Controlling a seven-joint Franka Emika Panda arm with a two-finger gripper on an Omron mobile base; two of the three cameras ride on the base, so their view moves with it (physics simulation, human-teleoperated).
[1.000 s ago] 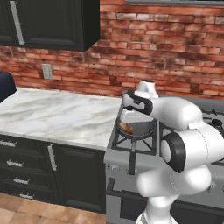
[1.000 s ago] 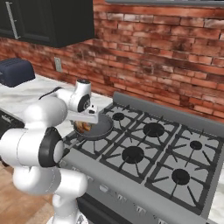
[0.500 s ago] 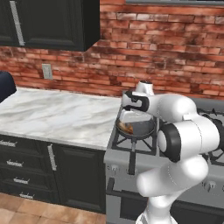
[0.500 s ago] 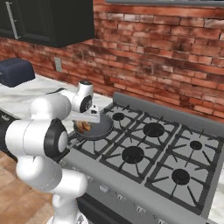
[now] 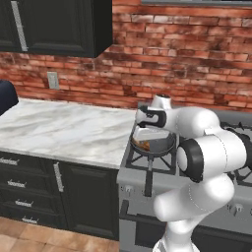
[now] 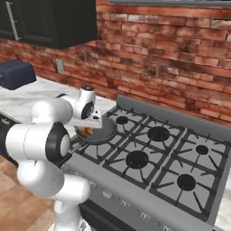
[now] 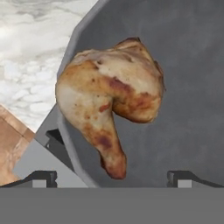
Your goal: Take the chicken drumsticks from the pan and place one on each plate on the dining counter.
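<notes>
Fingers (image 7: 112,177) spread wide just above a drumstick (image 7: 109,98), nothing pinched, tips either side of its narrow end. Drumstick lying in the pan (image 7: 192,87) near its rim, on the stove's (image 6: 149,167) front-left burner, handle (image 5: 149,177) pointing to the stove's front edge. Marble counter (image 5: 64,128) just beside the stove on the left, brick wall (image 5: 172,59) behind, dark cabinet (image 5: 54,24) above, a dark blue thing (image 6: 16,74) at the counter's far end.

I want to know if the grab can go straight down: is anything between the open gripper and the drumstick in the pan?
Nothing visible. In the hand view the drumstick lies bare in the pan, between the open fingertips.
</notes>
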